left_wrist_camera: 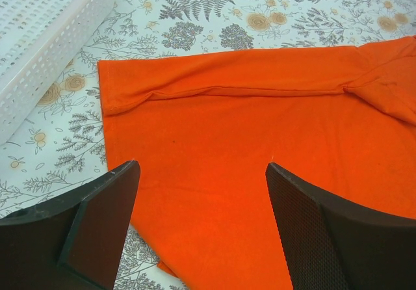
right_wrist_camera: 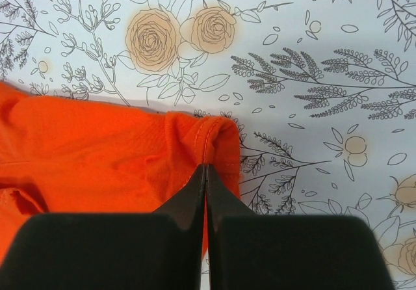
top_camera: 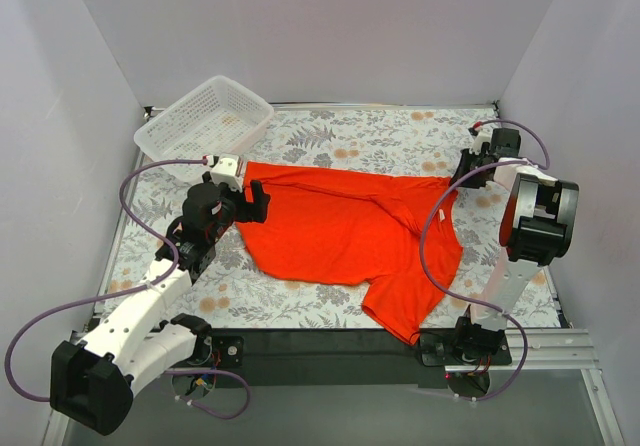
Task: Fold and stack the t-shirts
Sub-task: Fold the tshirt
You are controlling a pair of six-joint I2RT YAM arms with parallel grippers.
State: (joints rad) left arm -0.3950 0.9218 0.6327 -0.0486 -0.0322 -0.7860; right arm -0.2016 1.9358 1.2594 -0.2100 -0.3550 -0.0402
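Observation:
The orange-red t-shirt point(top_camera: 340, 231) lies spread on the flower-printed table cover, its far edge folded over in a long crease point(left_wrist_camera: 260, 90) and one sleeve hanging toward the near edge. My left gripper point(top_camera: 252, 206) hovers open over the shirt's left edge, and its fingers point(left_wrist_camera: 110, 205) straddle flat fabric point(left_wrist_camera: 260, 147) without touching it. At the shirt's far right corner, my right gripper point(top_camera: 465, 171) is shut on a bunched, stitched hem point(right_wrist_camera: 214, 137). Its tips point(right_wrist_camera: 206, 168) pinch the t-shirt point(right_wrist_camera: 97, 147) right on the table cover.
A white lattice basket point(top_camera: 205, 116) stands at the back left, close to the shirt's left corner point(left_wrist_camera: 45, 36). White walls close in the table on three sides. Purple cables loop from both arms, the right one point(top_camera: 435, 236) crossing over the shirt.

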